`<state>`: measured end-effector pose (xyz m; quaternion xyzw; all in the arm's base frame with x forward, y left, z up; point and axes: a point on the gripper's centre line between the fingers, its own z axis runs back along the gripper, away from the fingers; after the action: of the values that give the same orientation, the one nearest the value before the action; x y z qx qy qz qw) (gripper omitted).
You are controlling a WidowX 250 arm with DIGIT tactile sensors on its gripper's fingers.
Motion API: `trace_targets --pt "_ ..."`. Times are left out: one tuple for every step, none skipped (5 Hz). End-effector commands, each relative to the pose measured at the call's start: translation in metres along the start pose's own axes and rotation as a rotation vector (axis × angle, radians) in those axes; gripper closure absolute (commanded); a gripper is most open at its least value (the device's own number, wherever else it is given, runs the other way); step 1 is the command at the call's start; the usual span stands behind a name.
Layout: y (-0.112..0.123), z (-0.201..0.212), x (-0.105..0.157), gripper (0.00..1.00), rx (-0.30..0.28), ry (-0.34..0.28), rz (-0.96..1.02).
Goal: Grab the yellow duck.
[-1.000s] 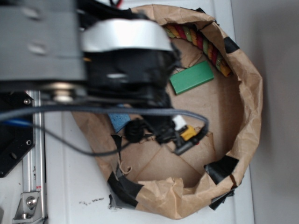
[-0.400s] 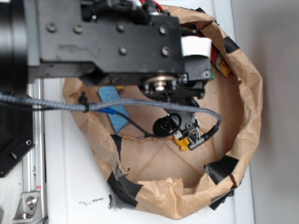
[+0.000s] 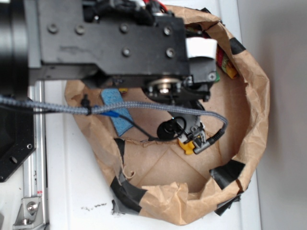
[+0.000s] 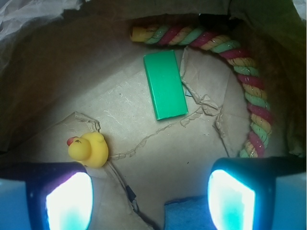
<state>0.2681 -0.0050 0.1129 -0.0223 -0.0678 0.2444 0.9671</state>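
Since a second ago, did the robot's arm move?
Yes. Against the brown paper bag, the arm swung right across the opening, now hiding the green block; the gripper hangs near the yellow duck.

The exterior view is evenly lit and soft, the arm [image 3: 110, 43] near the lens blurred, the white worktop [image 3: 76, 191] bright. The wrist view is dim and green-tinged, with dark corners. The finger pads [image 4: 69, 201] glare white-cyan and lie out of focus.
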Motion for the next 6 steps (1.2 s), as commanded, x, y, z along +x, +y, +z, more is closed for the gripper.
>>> trace_targets --pt "-0.012 -0.022 0.013 0.00 -0.055 -0.122 0.013" --pt "-0.020 -0.033 0.013 0.00 -0.039 -0.106 -0.003" --pt "-0.027 -0.044 0.014 0.00 -0.030 -0.054 -0.030" --pt "-0.032 -0.053 0.010 0.00 -0.015 -0.037 -0.051" --pt "-0.035 -0.058 0.009 0.00 -0.012 -0.014 -0.067" --pt "-0.040 -0.061 0.002 0.00 0.002 0.004 -0.104"
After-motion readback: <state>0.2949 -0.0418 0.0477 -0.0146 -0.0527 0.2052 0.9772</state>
